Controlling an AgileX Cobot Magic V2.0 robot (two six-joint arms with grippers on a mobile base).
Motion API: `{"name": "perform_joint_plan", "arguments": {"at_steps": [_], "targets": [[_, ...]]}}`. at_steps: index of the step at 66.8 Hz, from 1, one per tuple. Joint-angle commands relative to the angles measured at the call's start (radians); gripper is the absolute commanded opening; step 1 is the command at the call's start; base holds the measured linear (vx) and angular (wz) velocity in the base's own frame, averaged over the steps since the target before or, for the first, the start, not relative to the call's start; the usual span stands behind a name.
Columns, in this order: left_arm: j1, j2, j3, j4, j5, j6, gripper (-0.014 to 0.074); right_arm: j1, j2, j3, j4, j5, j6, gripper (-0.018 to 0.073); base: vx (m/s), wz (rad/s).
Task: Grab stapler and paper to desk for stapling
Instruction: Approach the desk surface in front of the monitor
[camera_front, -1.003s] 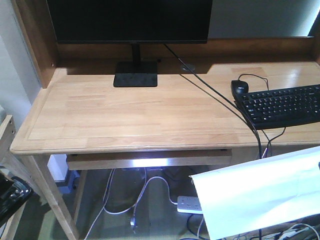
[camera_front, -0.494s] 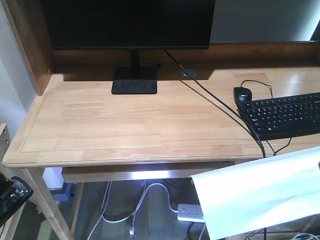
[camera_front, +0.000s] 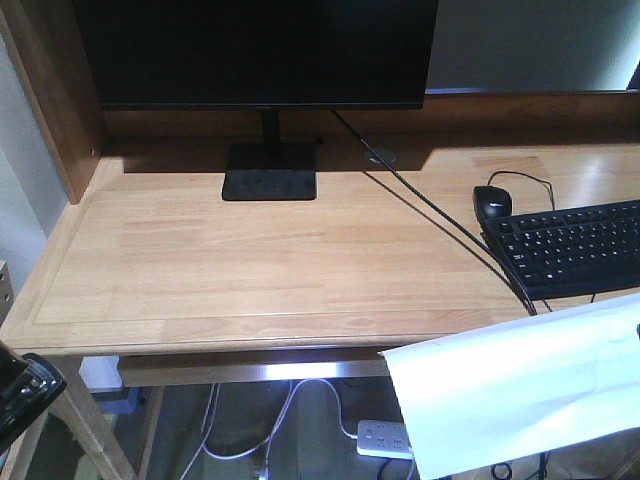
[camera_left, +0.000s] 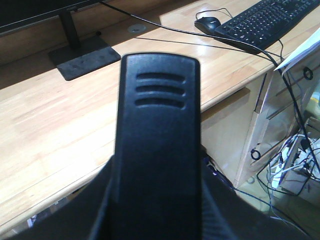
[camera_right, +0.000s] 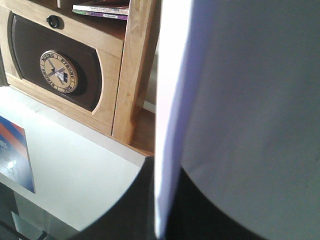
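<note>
White and limp, the paper (camera_front: 520, 390) hangs at the lower right of the front view, short of the near edge of the desk (camera_front: 250, 260) and not yet on it. Its loose corner droops toward a power strip (camera_front: 385, 438) on the floor. In the right wrist view the sheet runs edge-on down the frame, and the right gripper (camera_right: 162, 215) appears pinched on it, dark shapes pressing either face. Such a sheet is likely feather-light, easy to crease and quick to slip; a firm nip along one border looks the safest hold.

The stapler (camera_left: 157, 140), black ribbed plastic, fills the middle of the left wrist view. The left gripper (camera_left: 155, 215) seems clamped round its body, though the fingertips are lost in shadow. It looks rigid, smooth and heavier than the sheet, so a grasp across its middle should stop it swinging.

Beyond them the light-wood top lies bare in its centre, with a monitor (camera_front: 255, 50) at upper left, and a mouse (camera_front: 492, 202) and keyboard (camera_front: 570, 245) at right.
</note>
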Motion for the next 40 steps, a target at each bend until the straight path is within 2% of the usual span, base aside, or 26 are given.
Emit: {"name": "perform_joint_plan", "arguments": {"at_steps": [1, 40], "targets": [[-0.006, 0.007, -0.030, -0.008, -0.114, -0.005, -0.0007, 0.002, 0.007, 0.002, 0.005, -0.069, -0.005, -0.0005, 0.07, 0.01], [-0.006, 0.007, -0.030, -0.008, -0.114, -0.005, -0.0007, 0.002, 0.007, 0.002, 0.005, -0.069, -0.005, -0.0005, 0.06, 0.01]]}}
